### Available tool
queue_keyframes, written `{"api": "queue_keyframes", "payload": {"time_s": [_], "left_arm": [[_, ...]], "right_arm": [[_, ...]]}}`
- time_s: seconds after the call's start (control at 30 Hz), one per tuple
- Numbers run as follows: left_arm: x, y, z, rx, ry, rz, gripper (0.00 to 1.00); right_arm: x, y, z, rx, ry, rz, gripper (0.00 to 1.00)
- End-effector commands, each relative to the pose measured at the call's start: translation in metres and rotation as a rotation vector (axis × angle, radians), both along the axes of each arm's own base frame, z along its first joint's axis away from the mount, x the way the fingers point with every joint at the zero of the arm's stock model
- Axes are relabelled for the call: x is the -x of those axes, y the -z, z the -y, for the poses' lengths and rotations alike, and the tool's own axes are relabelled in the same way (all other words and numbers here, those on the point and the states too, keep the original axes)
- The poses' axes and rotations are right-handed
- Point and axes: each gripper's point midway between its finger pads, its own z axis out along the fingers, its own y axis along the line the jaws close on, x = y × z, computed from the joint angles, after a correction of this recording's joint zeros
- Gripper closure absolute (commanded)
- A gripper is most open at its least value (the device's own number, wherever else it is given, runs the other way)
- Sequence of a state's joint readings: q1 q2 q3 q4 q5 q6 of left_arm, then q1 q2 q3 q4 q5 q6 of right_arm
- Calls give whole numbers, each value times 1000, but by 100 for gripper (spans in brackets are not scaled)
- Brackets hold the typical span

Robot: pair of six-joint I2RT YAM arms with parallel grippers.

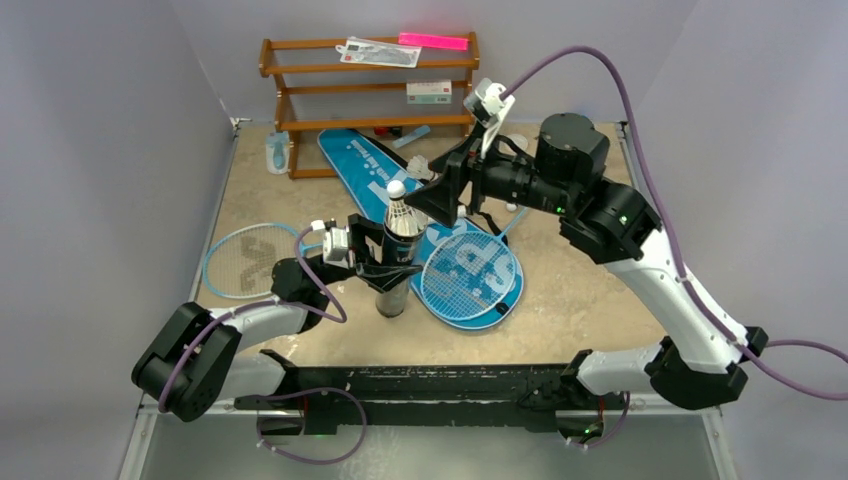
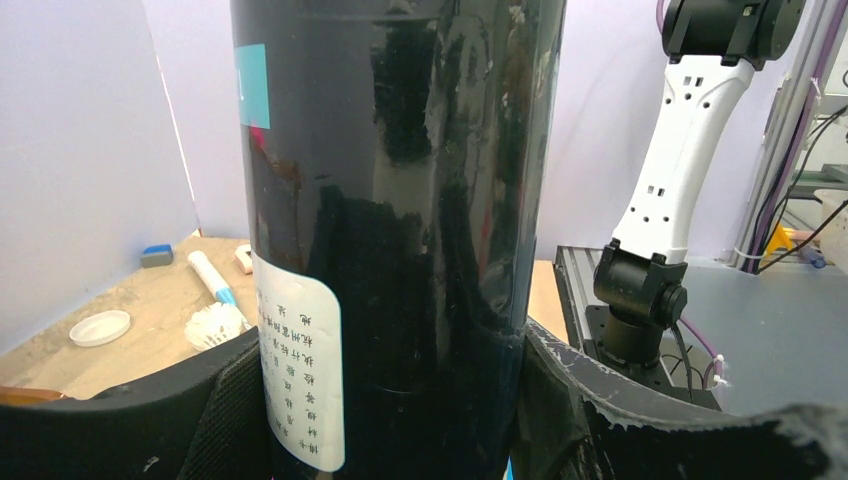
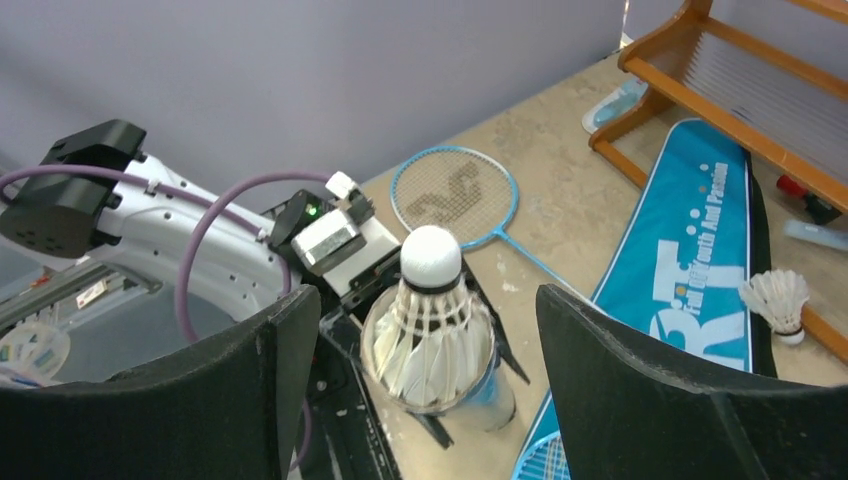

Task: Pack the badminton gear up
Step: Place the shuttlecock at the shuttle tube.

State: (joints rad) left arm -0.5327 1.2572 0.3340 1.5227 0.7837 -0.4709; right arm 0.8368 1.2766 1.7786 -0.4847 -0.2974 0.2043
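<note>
The black tube [image 1: 392,275] stands upright on the table, and my left gripper [image 1: 390,258] is shut on its middle. In the left wrist view the tube [image 2: 400,200] fills the space between both pads [image 2: 235,400]. A white shuttlecock [image 3: 430,320] sits in the tube's open mouth, cork end up. My right gripper [image 3: 430,375] hangs open just short of it, with neither finger touching. One light-blue racket [image 1: 245,260] lies at the left. Another racket [image 1: 470,275] rests on the blue bag [image 1: 365,170]. A loose shuttlecock [image 3: 775,298] lies beside the bag [image 3: 690,250].
The brown wooden rack [image 1: 370,90] stands along the back wall, with a pale-blue bottle [image 1: 277,152] at its left foot. A white lid [image 2: 100,327] and another shuttlecock [image 2: 215,325] lie on the table behind the tube. The right arm [image 1: 640,250] reaches over the bag.
</note>
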Motion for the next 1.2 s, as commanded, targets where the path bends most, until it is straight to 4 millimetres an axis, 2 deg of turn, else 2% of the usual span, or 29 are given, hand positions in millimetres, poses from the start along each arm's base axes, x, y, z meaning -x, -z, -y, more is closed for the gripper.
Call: {"api": "queue_keyframes", "payload": {"time_s": [0.0,0.1,0.23,0.4,0.67,1.0,1.17], "left_arm": [[15,-7,-4,35,34,62,72],[16,-7,-4,32,39,61,72],[17,-7,-3,26,46,58,72],[16,-7,-2,22,47,55,72],[17,-6,0,5,64,48,72],[15,-4,0,0,63,37,72],[13,-3,1,-1,57,21,72]], "right_arm": [[-11,-25,-15,-62,-13,84,19],[-17,-30,-23,-79,-19,101,19],[-23,-31,-33,-78,-34,98,24],[-22,-26,-42,-75,-70,80,35],[-16,-19,-43,-77,-100,65,56],[-13,-3,-43,-39,-117,38,63],[-5,-2,-38,-43,-136,36,68]]}}
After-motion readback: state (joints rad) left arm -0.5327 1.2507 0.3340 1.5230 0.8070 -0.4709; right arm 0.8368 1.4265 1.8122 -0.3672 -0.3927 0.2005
